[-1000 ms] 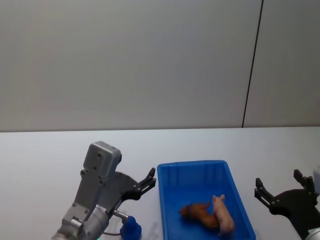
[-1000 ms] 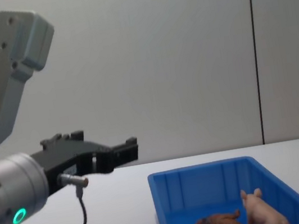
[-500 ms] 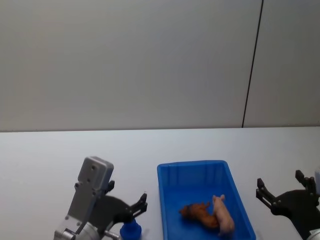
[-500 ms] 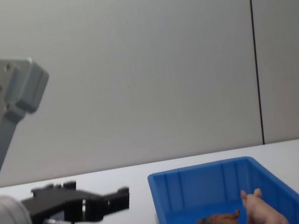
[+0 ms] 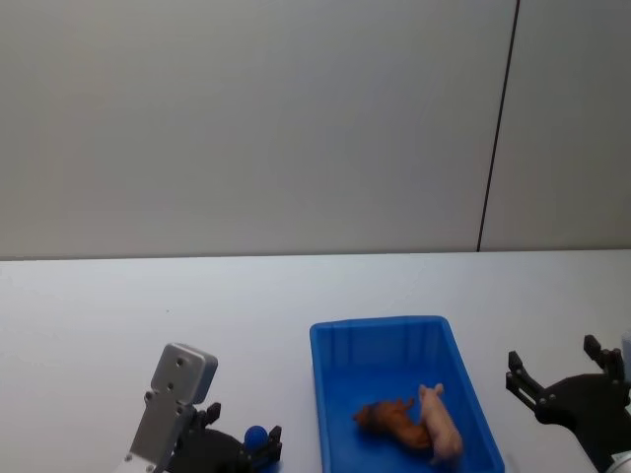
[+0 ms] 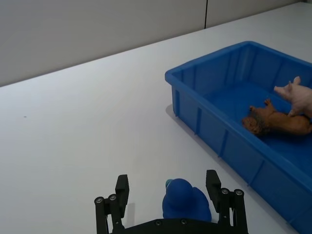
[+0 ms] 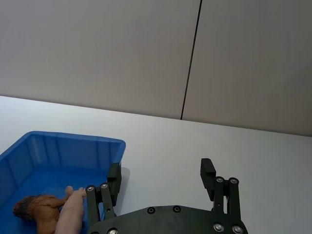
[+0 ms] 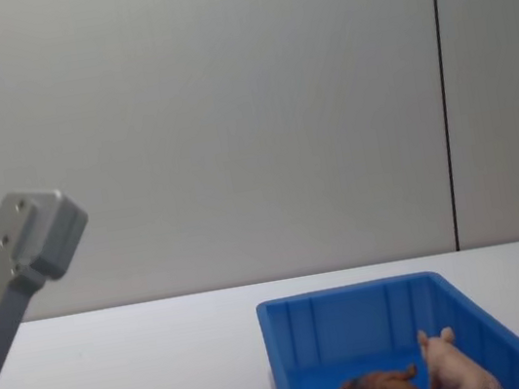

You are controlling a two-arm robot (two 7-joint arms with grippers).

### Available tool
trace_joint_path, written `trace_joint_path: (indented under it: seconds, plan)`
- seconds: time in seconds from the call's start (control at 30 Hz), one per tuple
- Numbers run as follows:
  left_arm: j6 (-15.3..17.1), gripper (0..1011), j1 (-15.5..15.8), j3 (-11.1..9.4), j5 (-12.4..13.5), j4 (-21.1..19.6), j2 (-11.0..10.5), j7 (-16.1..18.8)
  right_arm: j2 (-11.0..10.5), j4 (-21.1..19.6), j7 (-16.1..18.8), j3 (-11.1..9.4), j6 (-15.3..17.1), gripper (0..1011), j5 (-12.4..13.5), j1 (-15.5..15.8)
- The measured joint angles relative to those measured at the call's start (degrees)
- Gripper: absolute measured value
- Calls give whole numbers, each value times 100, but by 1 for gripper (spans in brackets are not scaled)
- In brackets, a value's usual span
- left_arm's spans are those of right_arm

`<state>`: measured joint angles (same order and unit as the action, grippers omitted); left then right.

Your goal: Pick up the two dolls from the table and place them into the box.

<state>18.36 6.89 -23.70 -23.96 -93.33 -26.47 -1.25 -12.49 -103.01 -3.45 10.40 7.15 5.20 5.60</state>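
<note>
Head view checked first: where are the dolls found?

Two are seen inside the box [image 5: 380, 323], at its near end. The lion [image 5: 389, 419] is laid across the floor of the box, and the pig [image 5: 441, 432] is stretched along the right wall, touching the lion. A blue doll is still seen on the table [image 5: 197, 296].

How are the grippers placed?

The left gripper [image 6: 167, 181] is held low over the table, left of the box, with its fingers spread. A small blue toy [image 6: 185, 200] is framed between them, but it is not clamped. The right gripper [image 7: 161, 168] is held spread and empty, just right of the box.

Which arm is nearer the dolls in the box?

The right one, it is judged: the pig is seen close by its left finger in the right wrist view. From the left gripper these dolls are separated by the box wall.

What is left to be done?

One doll, it seems. The placing is judged unfinished, so a grasp is called for. The blue toy is still to be clamped.
</note>
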Motion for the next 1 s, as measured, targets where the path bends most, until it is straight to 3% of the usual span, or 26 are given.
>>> trace_joint_path:
  seconds: [0.3,0.83,1.0]
  plan:
    - [-37,814,34,-13,-35,286,84,-128,-1,0,-4,0,0,1001,0,4]
    - [-352,317,96,-33,-26,596,220,-292,-1,0,-3,1,0,1001,0,3]
    - [-421,280,98,-31,-12,599,229,-336,-1,0,-3,1,0,1001,0,3]
